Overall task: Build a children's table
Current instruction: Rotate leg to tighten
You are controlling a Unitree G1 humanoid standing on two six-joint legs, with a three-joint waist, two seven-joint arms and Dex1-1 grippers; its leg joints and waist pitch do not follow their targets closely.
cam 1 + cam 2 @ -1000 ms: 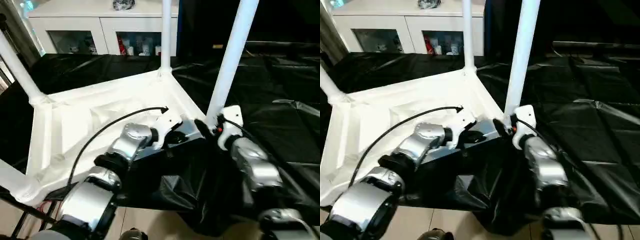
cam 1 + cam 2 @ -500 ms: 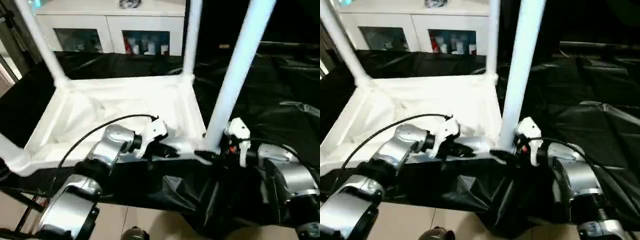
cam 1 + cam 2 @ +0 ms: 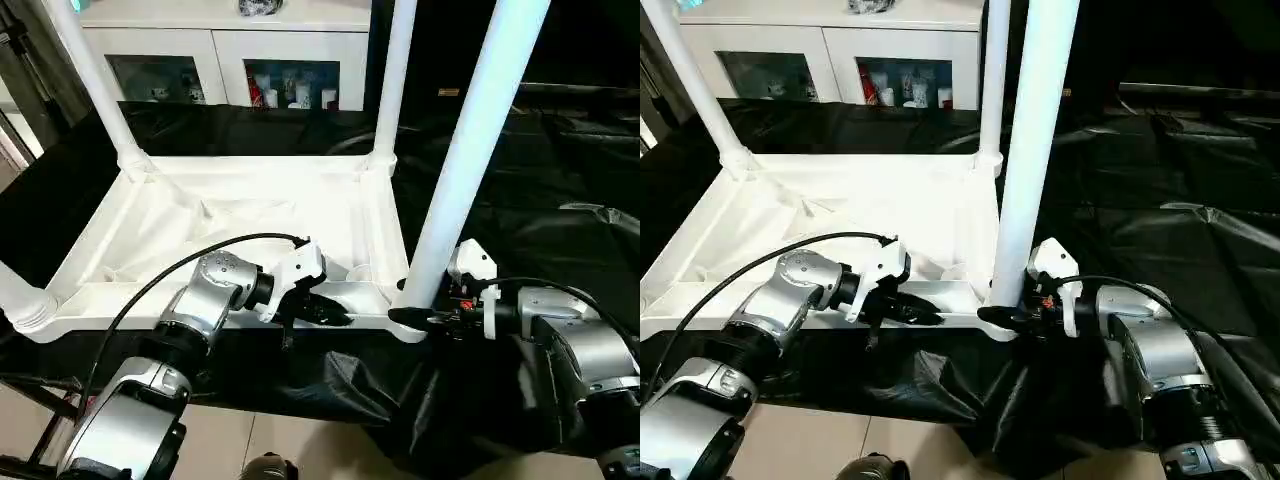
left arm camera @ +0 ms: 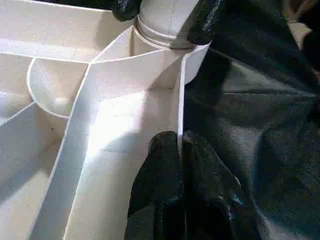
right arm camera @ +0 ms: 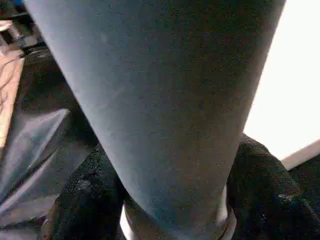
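Four legs stand in the corner sockets of the upturned tabletop [image 3: 250,215], which lies ribbed side up on the black-draped work table [image 3: 560,190]: two far legs, one at the far-left corner [image 3: 95,85] and one at the far-right corner [image 3: 393,85], a near-left leg [image 3: 18,295] cut off by the picture edge, and the near-right leg [image 3: 470,150], the one I am working on. My right gripper [image 3: 412,318] sits at the base of that leg, one black finger on each side of the tube just above its socket; in the right wrist view the pads [image 5: 82,200] flank the tube closely, but I cannot tell whether they press it or merely bracket it. My left gripper [image 3: 325,313] is closed, fingers pinched on the thin near rim wall of the tabletop; the left wrist view has one fingertip [image 4: 162,150] inside the wall and its partner outside, not far from the near-right socket [image 4: 165,37]. Step in hand, as I judge it: seating the last leg while the left arm steadies the top. Next move calls for a firm hold on the tube and a straight push or twist down into the socket, keeping the leg upright; the left pinch must hold so the top does not skate on the slick cloth. Seating depth not visible from here.
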